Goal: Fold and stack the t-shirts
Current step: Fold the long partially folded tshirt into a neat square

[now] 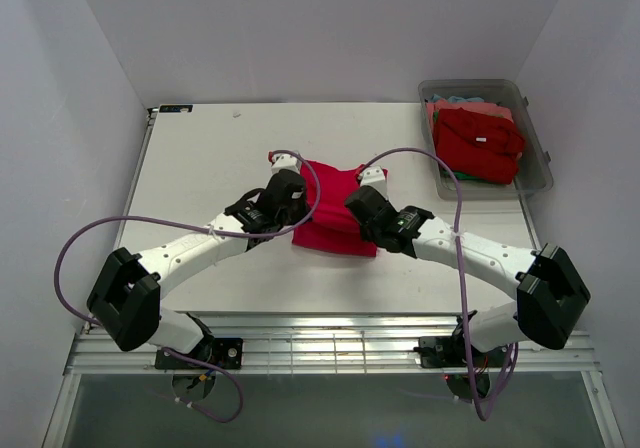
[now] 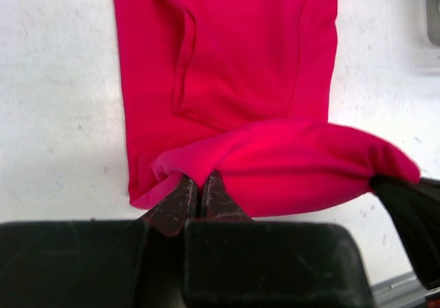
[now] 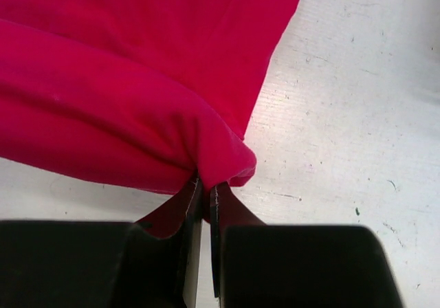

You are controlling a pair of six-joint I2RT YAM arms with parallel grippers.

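Observation:
A crimson-red t-shirt (image 1: 333, 211) lies partly folded at the middle of the white table (image 1: 200, 168). My left gripper (image 1: 291, 200) is shut on its left near corner, and my right gripper (image 1: 357, 205) is shut on its right near corner. In the left wrist view the lifted near hem (image 2: 289, 163) bulges over the flat part of the t-shirt (image 2: 227, 53), pinched at my left gripper (image 2: 200, 184). The right wrist view has the same raised fold (image 3: 103, 115) caught in my right gripper (image 3: 205, 188). More t-shirts (image 1: 478, 140), mostly red, lie in the bin.
A clear plastic bin (image 1: 535, 173) stands at the table's back right corner. Purple cables loop from both arms over the table. The table's near edge meets a metal rail (image 1: 330, 348) by the arm bases.

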